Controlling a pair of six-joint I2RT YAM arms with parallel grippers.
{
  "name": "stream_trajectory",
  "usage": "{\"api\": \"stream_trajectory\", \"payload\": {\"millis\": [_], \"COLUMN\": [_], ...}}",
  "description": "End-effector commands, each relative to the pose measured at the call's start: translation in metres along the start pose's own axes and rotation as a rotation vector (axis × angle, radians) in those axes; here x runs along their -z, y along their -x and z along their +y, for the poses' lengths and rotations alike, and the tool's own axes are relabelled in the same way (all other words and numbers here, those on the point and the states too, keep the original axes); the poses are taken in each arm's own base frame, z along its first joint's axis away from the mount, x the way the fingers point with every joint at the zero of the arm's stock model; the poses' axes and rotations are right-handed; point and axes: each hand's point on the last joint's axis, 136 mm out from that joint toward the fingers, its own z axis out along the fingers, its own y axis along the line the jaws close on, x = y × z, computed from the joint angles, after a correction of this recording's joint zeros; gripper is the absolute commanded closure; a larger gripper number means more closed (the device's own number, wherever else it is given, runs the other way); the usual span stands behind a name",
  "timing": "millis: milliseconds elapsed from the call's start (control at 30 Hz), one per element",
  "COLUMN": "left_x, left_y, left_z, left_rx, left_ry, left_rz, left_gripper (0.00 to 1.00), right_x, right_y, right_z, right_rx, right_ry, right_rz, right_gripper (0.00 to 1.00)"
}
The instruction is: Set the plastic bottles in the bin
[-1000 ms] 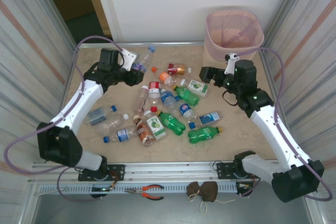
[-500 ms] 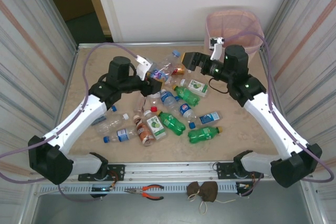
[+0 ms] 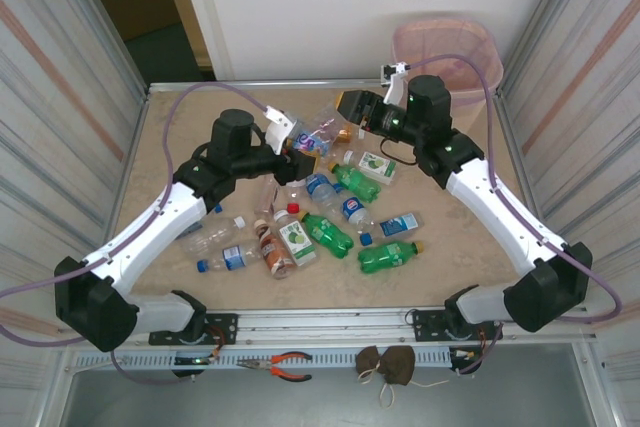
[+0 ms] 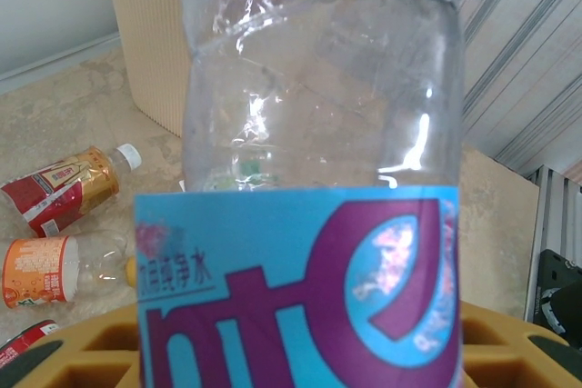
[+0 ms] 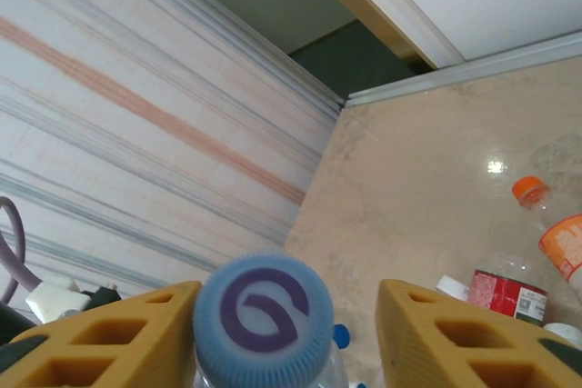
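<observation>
- Blue label (image 4: 300, 288) on the clear bottle (image 4: 318, 88): small dark purple Chinese characters ending "净水", above large purple lettering that is cut off.
- Blue cap (image 5: 264, 311): a purple swirl sign.
- Red label (image 4: 55, 195) and orange label (image 4: 36, 270): print unreadable.

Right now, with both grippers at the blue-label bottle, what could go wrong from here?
1. In the right wrist view the blue cap sits between the fingers of the right gripper with a gap on one side. If the left gripper lets go of the clear bottle too soon, it likely drops onto the bottles on the table.
2. A hold at the cap end alone may let it swing and miss the bin.
</observation>
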Motion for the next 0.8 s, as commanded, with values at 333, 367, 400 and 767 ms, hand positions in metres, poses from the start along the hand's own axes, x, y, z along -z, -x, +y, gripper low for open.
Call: {"api": "stream_trajectory", "payload": {"millis": [333, 367, 400, 767], "left_x": [0.007, 0.007, 0.007, 0.016], "left_y": [0.009, 0.009, 0.010, 0.016], "left_z": [-0.004, -0.005, -0.005, -0.002], "left_rx": [-0.044, -0.044, -0.045, -0.046], "left_ry": [0.002, 0.001, 0.002, 0.042], "left_rz": [-0.023, -0.026, -0.028, -0.066], "left_gripper": [0.57, 0.56, 0.55, 0.21], "right_x": [0.001, 0.002, 0.003, 0.027], "right_y": [0.012, 0.012, 0.012, 0.052], "right_z": [0.026, 0.027, 0.027, 0.008], "right_rx": [-0.036, -0.033, -0.033, 0.087], "right_ry": [0.073, 0.074, 0.073, -0.065], "right_rz": [-0.032, -0.034, -0.034, -0.117], "right_gripper": [0.74, 0.74, 0.75, 0.76]}}
